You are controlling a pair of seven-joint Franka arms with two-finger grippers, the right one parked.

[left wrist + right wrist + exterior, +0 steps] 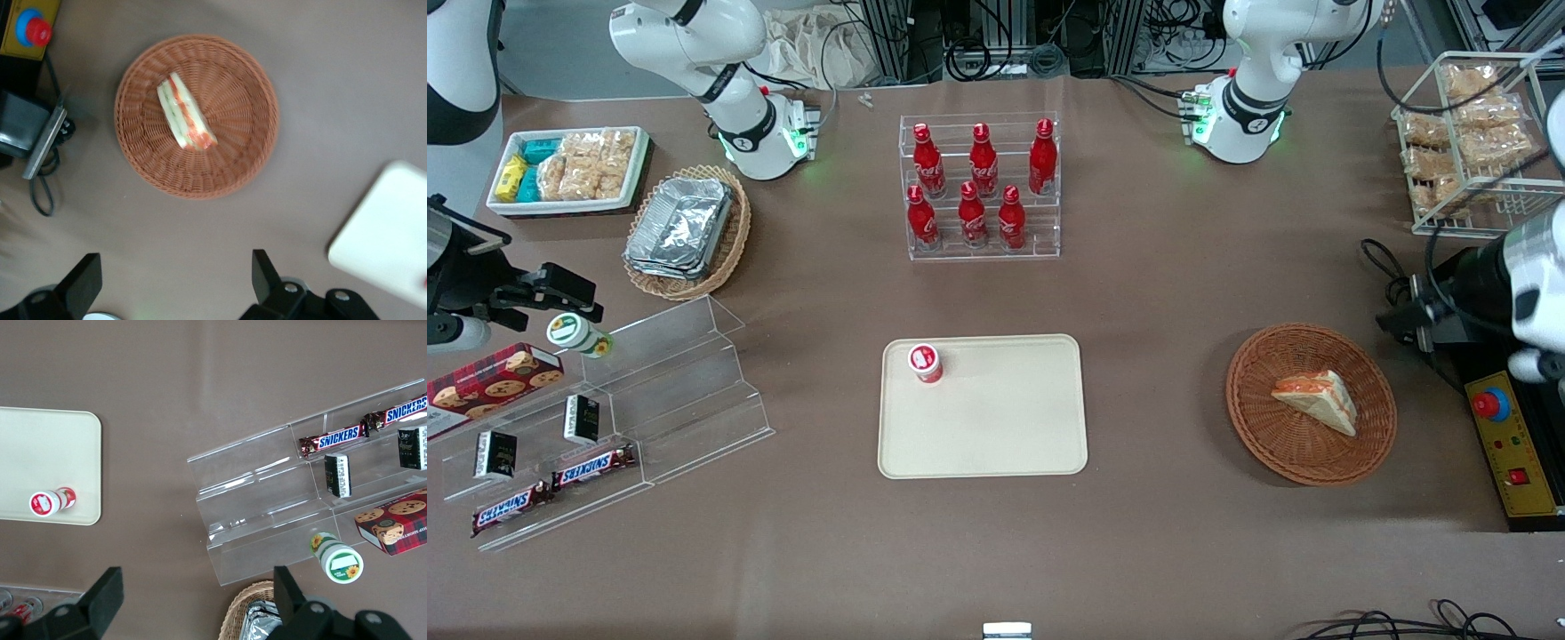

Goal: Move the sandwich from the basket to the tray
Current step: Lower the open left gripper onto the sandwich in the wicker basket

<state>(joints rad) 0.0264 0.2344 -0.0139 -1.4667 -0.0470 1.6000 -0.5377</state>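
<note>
**Ana:** Wicker, brown and round: the basket (1311,404) is sitting on the brown worktop (1174,293) toward the working arm's end. The sandwich (1316,402) is lying in it on its side, a pale wedge showing an orange-red and green filling edge.

**Ben:** Where is the pincer (175,283) hanging?

**Ana:** It is hovering above the worktop, just beside the basket and not yet over it. In the wrist view its two dark fingers (265,270) are standing wide apart and gripping nothing.

**Ben:** Which way is the sandwich lying from it?

**Ana:** It is lying ahead of the open fingers, well apart from them, with the basket's near rim and a strip of bare worktop between. In the wrist view the wedge's long axis is running slantwise, closer to pointing away from the fingers than to lying across the gap between them. My judgement is that the pincer is going to need to travel forward over the basket, then come down with its fingers straddling the narrow width of the wedge.

**Ben:** And the tray (983,407)?

**Ana:** Cream and rectangular, it is lying mid-worktop, well apart from the basket. A small red-and-white cup (926,363) is standing in one corner, leaving most of the surface free.
</note>
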